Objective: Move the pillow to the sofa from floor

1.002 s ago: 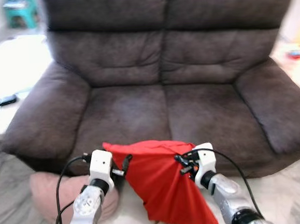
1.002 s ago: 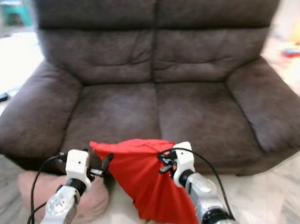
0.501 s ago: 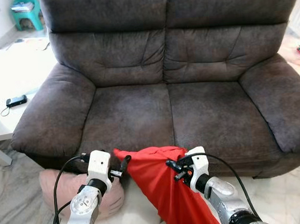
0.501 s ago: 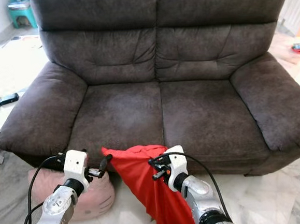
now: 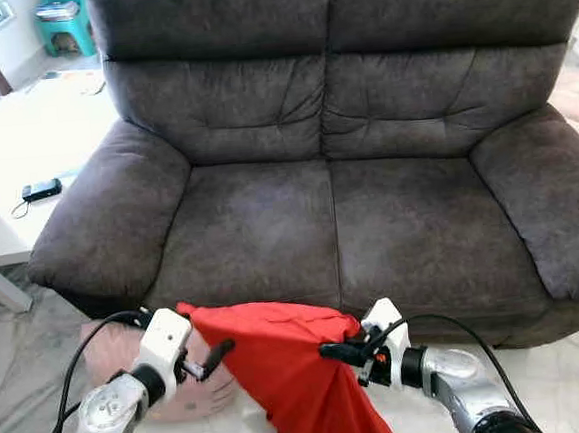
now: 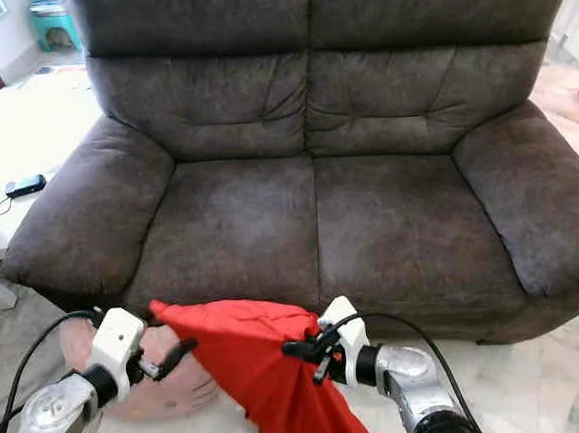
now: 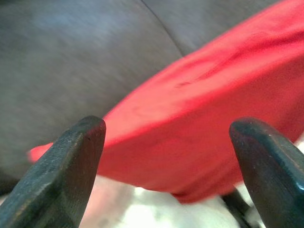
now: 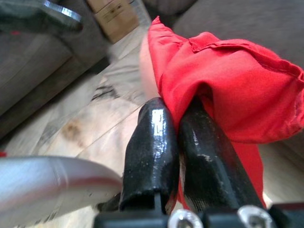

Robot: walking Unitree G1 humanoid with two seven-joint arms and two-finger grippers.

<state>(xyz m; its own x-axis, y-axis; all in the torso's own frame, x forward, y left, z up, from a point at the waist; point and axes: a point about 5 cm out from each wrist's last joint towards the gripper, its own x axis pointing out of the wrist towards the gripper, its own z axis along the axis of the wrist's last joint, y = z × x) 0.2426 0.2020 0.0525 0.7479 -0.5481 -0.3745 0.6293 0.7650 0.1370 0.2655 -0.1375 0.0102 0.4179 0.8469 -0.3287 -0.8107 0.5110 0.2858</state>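
**Red cloth held in front of the sofa**

The right gripper (image 8: 175, 137) is clamped on a fold of the red cloth (image 5: 281, 363), its fingers (image 8: 149, 142) pressed together on the cloth. The left gripper (image 7: 166, 156) is wide open, its fingers (image 7: 71, 161) apart with the cloth's corner between them, untouched. Both arms reach forward, low, before the sofa (image 5: 346, 172). The cloth hangs above the floor (image 5: 572, 365), short of the seat. The eye views also show a pink pillow (image 5: 183, 390) on the floor by the left arm.

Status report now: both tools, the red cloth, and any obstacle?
Right tool shut on red cloth, held before sofa. Left tool open beside it. Pink cushion on floor below.
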